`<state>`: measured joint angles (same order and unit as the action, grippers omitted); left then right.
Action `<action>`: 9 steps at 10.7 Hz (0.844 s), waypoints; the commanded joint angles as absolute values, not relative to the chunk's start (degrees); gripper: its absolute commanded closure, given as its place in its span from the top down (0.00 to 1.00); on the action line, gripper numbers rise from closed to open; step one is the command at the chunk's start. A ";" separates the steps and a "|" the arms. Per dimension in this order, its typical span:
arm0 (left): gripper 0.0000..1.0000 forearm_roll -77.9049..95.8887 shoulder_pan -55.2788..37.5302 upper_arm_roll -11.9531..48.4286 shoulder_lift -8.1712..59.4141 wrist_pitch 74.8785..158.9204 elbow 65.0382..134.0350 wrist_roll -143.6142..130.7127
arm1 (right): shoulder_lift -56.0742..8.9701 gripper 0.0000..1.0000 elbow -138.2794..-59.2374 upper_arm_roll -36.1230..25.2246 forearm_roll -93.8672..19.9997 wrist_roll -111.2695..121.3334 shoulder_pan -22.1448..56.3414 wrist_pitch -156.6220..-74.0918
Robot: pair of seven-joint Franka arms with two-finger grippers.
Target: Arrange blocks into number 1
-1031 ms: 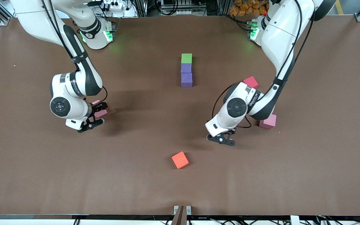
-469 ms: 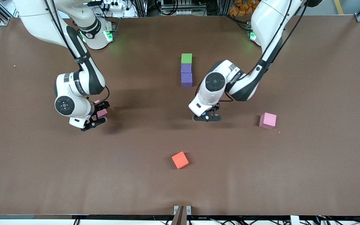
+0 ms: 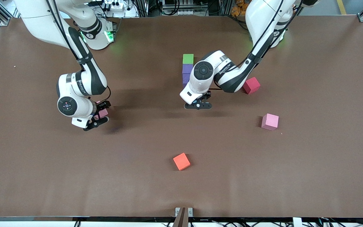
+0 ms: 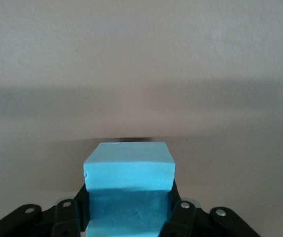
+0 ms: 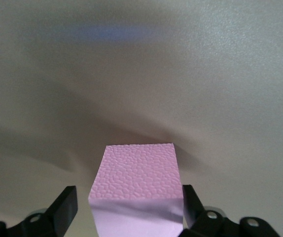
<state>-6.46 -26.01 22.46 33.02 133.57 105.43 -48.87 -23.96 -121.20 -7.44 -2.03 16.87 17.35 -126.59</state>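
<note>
At mid-table a green-and-purple column stands started, the left gripper pinching a blue block at its six o'clock, the right gripper closing around a pink one, while red, pink and orange blocks wait.

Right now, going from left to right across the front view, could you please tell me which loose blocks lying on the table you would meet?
Orange block → red block → pink block. I left out the purple blocks and the green one, since they already form the column and the left arm partly covers them.
</note>
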 commanded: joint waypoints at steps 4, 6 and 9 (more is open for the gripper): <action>0.00 -8.00 -28.38 23.56 33.49 135.09 106.87 -48.87 | -23.64 0.70 -122.87 -9.14 -1.58 17.58 17.58 -129.11; 0.00 -8.00 -28.83 23.55 34.19 135.78 106.88 -48.87 | -23.21 0.67 -122.70 -9.49 -2.54 17.40 17.58 -129.02; 0.00 -7.91 -29.44 23.55 34.89 136.14 106.88 -49.57 | -21.89 0.64 -121.21 -9.58 -6.48 16.00 18.98 -128.85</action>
